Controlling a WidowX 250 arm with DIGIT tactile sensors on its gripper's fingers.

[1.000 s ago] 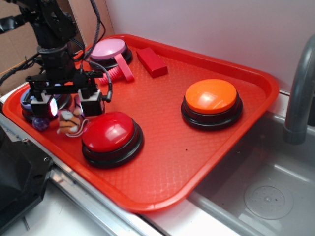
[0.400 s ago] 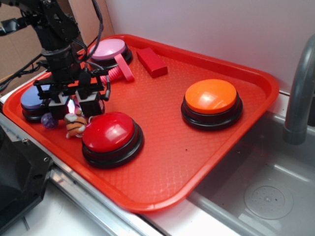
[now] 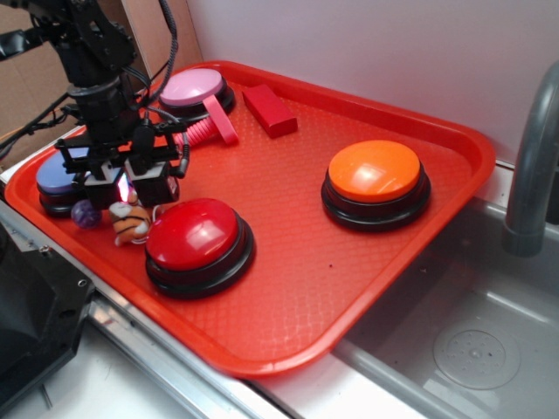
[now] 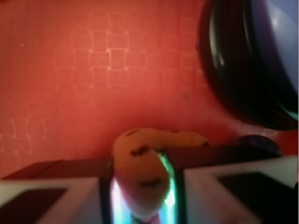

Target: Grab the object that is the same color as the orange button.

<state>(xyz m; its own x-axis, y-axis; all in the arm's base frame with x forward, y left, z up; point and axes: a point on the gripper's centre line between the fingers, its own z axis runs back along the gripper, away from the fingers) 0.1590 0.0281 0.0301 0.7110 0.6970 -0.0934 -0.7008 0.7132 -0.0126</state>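
The small orange striped tiger toy [image 3: 131, 223] is on the left of the red tray [image 3: 288, 288], between the red button [image 3: 194, 234] and a small purple ball [image 3: 85, 214]. My gripper [image 3: 122, 192] stands straight above it, shut on the toy's upper part. The rest hangs below the fingers, close to the tray surface. In the wrist view the toy [image 4: 140, 172] fills the narrow gap in my gripper [image 4: 140, 201]. The orange button [image 3: 376, 171] sits far off on the right side of the tray.
A blue-purple button [image 3: 54, 175] sits just left of my gripper and also shows in the wrist view [image 4: 261, 60]. A pink button [image 3: 192, 87], a pink spring piece [image 3: 210, 127] and a red block [image 3: 269, 110] lie behind. A sink and faucet [image 3: 531, 166] are on the right.
A second ago my fingers were spread wide around the toy. They have closed on it, and gripper and toy have stayed about where they were.
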